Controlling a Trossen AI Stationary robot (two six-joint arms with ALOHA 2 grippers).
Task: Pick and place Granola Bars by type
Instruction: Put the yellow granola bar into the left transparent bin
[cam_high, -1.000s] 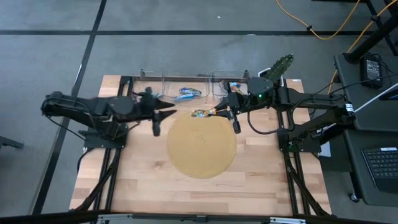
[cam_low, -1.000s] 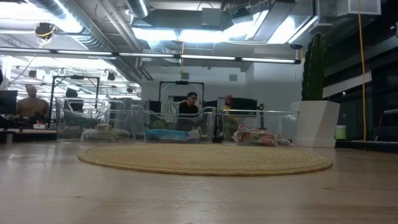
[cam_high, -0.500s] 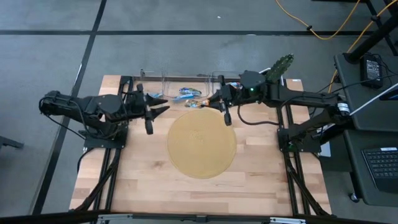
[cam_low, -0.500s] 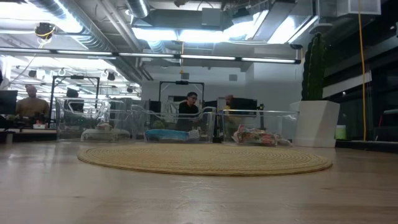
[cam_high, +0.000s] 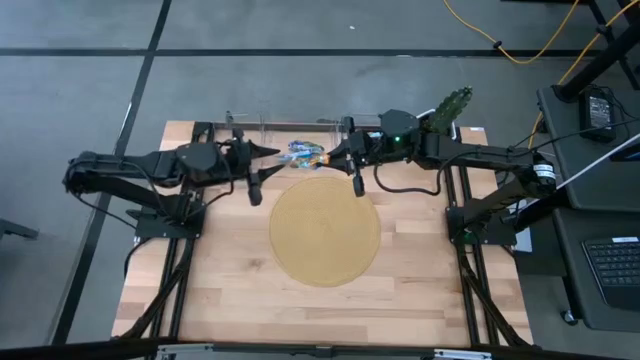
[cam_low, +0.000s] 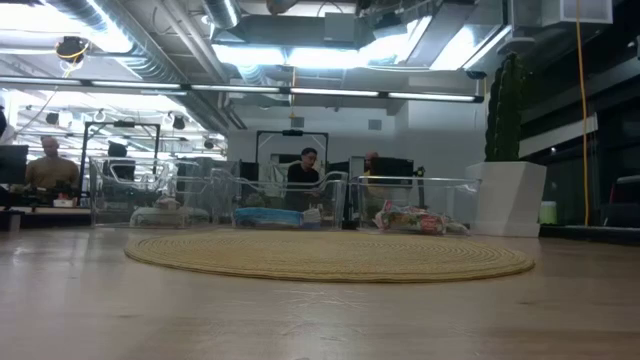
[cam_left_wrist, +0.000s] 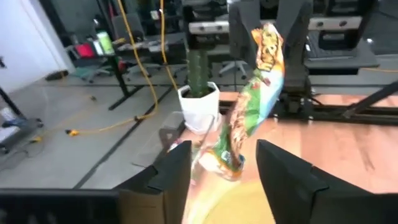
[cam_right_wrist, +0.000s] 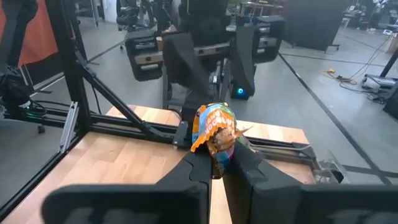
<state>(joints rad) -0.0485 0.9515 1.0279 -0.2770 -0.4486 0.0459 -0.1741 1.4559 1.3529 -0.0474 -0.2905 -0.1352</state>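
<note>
My right gripper (cam_high: 333, 158) is shut on a multicoloured granola bar (cam_high: 317, 157) above the mat's far edge, beside the middle bin. The same bar (cam_left_wrist: 254, 93) shows in the left wrist view, ahead of my open left gripper (cam_left_wrist: 224, 177). My left gripper (cam_high: 270, 160) hovers a little to the bar's left, facing it and apart from it. Blue bars (cam_high: 299, 150) lie in the middle clear bin, and multicoloured bars (cam_low: 410, 220) lie in the right bin. The round tan mat (cam_high: 325, 230) lies flat on the table. My right gripper pinches the multicoloured bar between its two fingers (cam_right_wrist: 198, 169) by one end of the wrapper (cam_right_wrist: 219, 155). The fingers come about level from the table's right, along the bar. The bar is lifted clear and sticks out past the fingertips toward my left gripper.
Three clear bins (cam_high: 262, 132) stand in a row along the table's far edge. A potted cactus (cam_high: 450, 105) stands at the far right corner. People sit in the room behind the table (cam_low: 303, 170). Bare wood (cam_high: 320, 310) lies near the mat.
My right gripper has carried the bar from over the mat's far edge toward the table's far edge and a little left, up to the middle bin. My left gripper has drawn back to the left, then moved toward the far edge, nearer the bar.
</note>
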